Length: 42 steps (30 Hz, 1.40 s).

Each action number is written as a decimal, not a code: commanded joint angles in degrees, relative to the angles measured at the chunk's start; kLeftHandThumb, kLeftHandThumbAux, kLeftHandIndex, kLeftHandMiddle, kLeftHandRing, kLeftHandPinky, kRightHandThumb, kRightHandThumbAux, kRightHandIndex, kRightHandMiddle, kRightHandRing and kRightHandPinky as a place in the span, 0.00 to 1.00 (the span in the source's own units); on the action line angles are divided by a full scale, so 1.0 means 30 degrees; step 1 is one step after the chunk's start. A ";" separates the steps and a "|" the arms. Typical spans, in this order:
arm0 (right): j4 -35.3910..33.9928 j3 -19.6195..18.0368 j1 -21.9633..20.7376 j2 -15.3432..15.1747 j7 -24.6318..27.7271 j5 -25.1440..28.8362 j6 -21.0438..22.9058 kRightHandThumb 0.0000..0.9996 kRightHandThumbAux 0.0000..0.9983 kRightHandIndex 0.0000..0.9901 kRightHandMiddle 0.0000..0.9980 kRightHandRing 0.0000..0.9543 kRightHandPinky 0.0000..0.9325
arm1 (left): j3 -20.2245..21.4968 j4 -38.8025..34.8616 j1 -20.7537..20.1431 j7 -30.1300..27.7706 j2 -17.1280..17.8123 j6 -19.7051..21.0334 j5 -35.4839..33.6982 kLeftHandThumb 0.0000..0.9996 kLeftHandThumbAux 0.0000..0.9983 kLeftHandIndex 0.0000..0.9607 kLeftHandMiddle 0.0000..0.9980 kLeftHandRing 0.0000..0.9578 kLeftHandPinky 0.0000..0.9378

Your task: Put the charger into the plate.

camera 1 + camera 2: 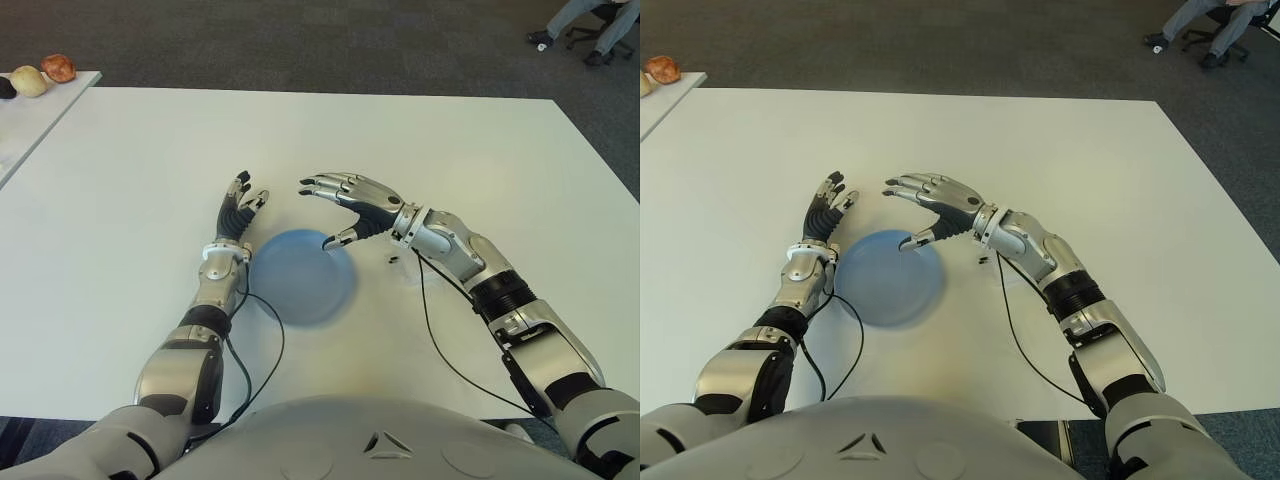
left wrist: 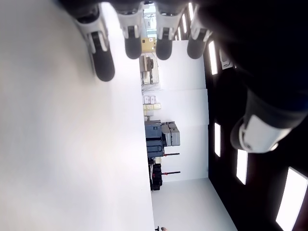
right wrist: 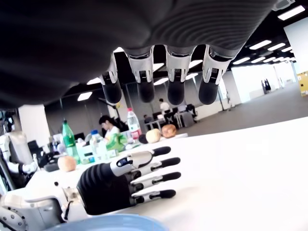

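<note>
Two hands: both are over the white surface (image 1: 140,170), and neither holds anything.
Right hand (image 1: 350,203): fingers spread wide and arched, hovering over the far rim of the plate, thumb pointing down toward it; its wrist view shows bare fingertips and an empty palm.
Left hand (image 1: 238,212): fingers straight and relaxed, just beside the plate's far left edge.
Plate (image 1: 300,285): blue, round, near the middle of the surface between the two forearms; nothing shows inside it.
Charger: not plainly visible in any view, and in neither hand.
Dark speck (image 1: 393,259): just right of the plate, under the right wrist; too small to tell whether it is the charger.
Handling, as a guess: a charger would be a light, stiff block of smooth plastic, likely to slip from hard fingertips.
Where to hold: across its two broad flat sides, thumb opposing the fingers, away from prongs or any cord.
Progress: the placing looks not yet done.
</note>
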 commanded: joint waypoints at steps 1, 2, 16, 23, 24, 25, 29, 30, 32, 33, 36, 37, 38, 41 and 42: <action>-0.0040 -0.0239 -0.0188 0.0137 0.0429 0.0473 0.0053 0.25 0.09 0.00 0.00 0.00 0.00 | -0.0119 0.1243 0.1299 -0.0087 -0.0463 0.2214 0.0040 0.00 0.60 0.04 0.06 0.06 0.06; -0.0049 -0.0296 -0.0172 0.0173 0.0421 0.0541 0.0043 0.25 0.09 0.00 0.00 0.00 0.00 | -0.0110 0.1233 0.1298 -0.0103 -0.0475 0.2198 0.0023 0.00 0.60 0.04 0.06 0.06 0.06; -0.0161 -0.0881 -0.0140 0.0491 0.0602 0.1205 0.0334 0.28 0.10 0.00 0.00 0.00 0.00 | -0.0149 0.1105 0.1373 -0.0055 -0.0495 0.2215 0.0063 0.00 0.62 0.04 0.06 0.06 0.08; -0.0131 -0.1094 -0.0093 0.0616 0.0634 0.1243 0.0487 0.29 0.11 0.00 0.00 0.00 0.00 | -0.0090 0.1166 0.1336 -0.0029 -0.0532 0.2317 0.0001 0.00 0.63 0.03 0.05 0.05 0.06; -0.0136 -0.1111 -0.0085 0.0627 0.0651 0.1253 0.0519 0.29 0.11 0.00 0.00 0.00 0.00 | -0.0086 0.1160 0.1325 -0.0029 -0.0534 0.2343 -0.0004 0.00 0.63 0.02 0.05 0.05 0.06; -0.0141 -0.1122 -0.0080 0.0635 0.0663 0.1259 0.0539 0.29 0.11 0.00 0.00 0.00 0.00 | -0.0084 0.1155 0.1318 -0.0028 -0.0535 0.2357 -0.0007 0.00 0.63 0.02 0.05 0.05 0.06; -0.0230 -0.1198 -0.0016 0.0659 0.0817 0.1394 0.0764 0.29 0.11 0.00 0.00 0.00 0.00 | -0.0108 0.1115 0.1313 -0.0011 -0.0524 0.2459 0.0018 0.00 0.63 0.03 0.05 0.05 0.07; -0.0249 -0.1214 -0.0003 0.0665 0.0840 0.1415 0.0792 0.30 0.11 0.00 0.00 0.00 0.00 | -0.0114 0.1107 0.1320 -0.0002 -0.0521 0.2459 0.0027 0.00 0.63 0.03 0.05 0.05 0.07; -0.0292 -0.1254 0.0032 0.0688 0.0863 0.1470 0.0857 0.30 0.12 0.00 0.00 0.00 0.00 | -0.0132 0.1078 0.1348 0.0019 -0.0513 0.2430 0.0055 0.00 0.64 0.03 0.05 0.05 0.07; -0.0306 -0.1267 0.0037 0.0686 0.0864 0.1471 0.0868 0.30 0.12 0.00 0.00 0.00 0.00 | -0.0144 0.1054 0.1366 0.0033 -0.0511 0.2398 0.0073 0.00 0.64 0.03 0.05 0.05 0.07; -0.0322 -0.1302 0.0031 0.0675 0.0876 0.1436 0.0855 0.31 0.12 0.00 0.00 0.00 0.00 | -0.0162 0.1011 0.1392 0.0052 -0.0513 0.2343 0.0097 0.00 0.64 0.03 0.05 0.05 0.07; -0.0328 -0.1312 0.0032 0.0676 0.0885 0.1428 0.0855 0.31 0.12 0.00 0.00 0.00 0.00 | -0.0164 0.1004 0.1395 0.0053 -0.0513 0.2342 0.0099 0.00 0.63 0.03 0.05 0.05 0.07; -0.0345 -0.1318 0.0000 0.0676 0.0890 0.1393 0.0862 0.31 0.12 0.00 0.00 0.00 0.00 | -0.0160 0.0973 0.1401 0.0054 -0.0503 0.2333 0.0095 0.00 0.63 0.03 0.05 0.05 0.07; -0.0301 -0.1317 -0.0130 0.0621 0.0899 0.1273 0.0827 0.32 0.12 0.00 0.00 0.00 0.00 | -0.0180 0.0890 0.1417 0.0073 -0.0479 0.2366 0.0120 0.00 0.63 0.03 0.05 0.05 0.06; -0.0275 -0.1318 -0.0161 0.0600 0.0907 0.1256 0.0811 0.31 0.12 0.00 0.00 0.00 0.00 | -0.0190 0.0874 0.1421 0.0078 -0.0475 0.2388 0.0130 0.00 0.63 0.03 0.05 0.05 0.06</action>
